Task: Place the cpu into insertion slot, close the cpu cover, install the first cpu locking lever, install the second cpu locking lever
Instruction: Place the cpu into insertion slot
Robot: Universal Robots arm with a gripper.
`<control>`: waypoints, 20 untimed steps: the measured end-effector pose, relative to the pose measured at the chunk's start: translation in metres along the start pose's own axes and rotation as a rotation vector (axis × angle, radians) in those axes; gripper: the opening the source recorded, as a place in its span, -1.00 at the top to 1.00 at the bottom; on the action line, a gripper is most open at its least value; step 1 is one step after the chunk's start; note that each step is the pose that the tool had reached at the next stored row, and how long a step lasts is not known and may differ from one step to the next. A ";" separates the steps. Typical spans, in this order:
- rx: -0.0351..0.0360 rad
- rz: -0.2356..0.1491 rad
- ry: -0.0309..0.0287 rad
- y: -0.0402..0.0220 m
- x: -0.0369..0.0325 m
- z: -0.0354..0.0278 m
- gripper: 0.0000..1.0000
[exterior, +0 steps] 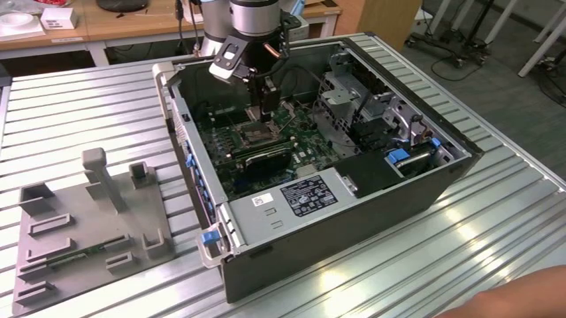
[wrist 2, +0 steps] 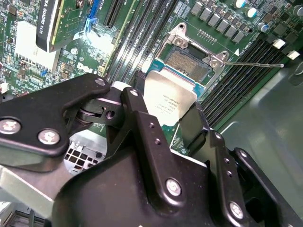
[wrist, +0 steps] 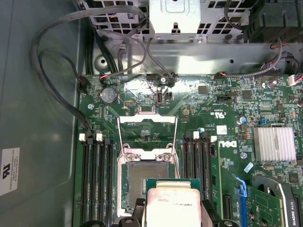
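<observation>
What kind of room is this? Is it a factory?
Probably a robot lab or workshop. A robot arm has its gripper holding the cpu inside an open computer case on a ribbed metal table, with wooden desks behind.

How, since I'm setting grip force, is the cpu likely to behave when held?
Probably stiff and light: the cpu is a thin flat plate held by its edges in the gripper. Its smooth metal top looks slippery. Likely fragile if it meets the insertion slot tilted.

A robotics lab — ribbed metal workbench [exterior: 495,218], wooden desks [exterior: 150,23] behind, wheeled stands [exterior: 442,48] on grey carpet [exterior: 521,112].
</observation>
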State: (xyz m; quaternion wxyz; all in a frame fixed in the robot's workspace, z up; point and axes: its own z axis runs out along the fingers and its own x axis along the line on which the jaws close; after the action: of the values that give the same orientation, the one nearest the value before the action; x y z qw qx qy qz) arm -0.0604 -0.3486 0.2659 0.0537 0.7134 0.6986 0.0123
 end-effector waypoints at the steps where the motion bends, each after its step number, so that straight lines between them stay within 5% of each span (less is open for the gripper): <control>1: 0.0001 0.000 -0.0001 0.0000 0.0000 0.0000 -0.08; 7: 0.0019 0.000 0.0001 0.0001 0.0000 0.0000 -0.08; 12: 0.0234 0.005 0.0025 0.0000 0.0000 0.0000 -0.08; 16: 0.0238 0.005 0.0032 0.0000 0.0000 0.0000 -0.08; 20: 0.0243 0.005 0.0100 0.0000 0.0000 0.0000 -0.08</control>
State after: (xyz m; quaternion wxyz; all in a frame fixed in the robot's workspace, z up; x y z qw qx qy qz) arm -0.0604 -0.3486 0.2659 0.0415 0.7157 0.6972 0.0075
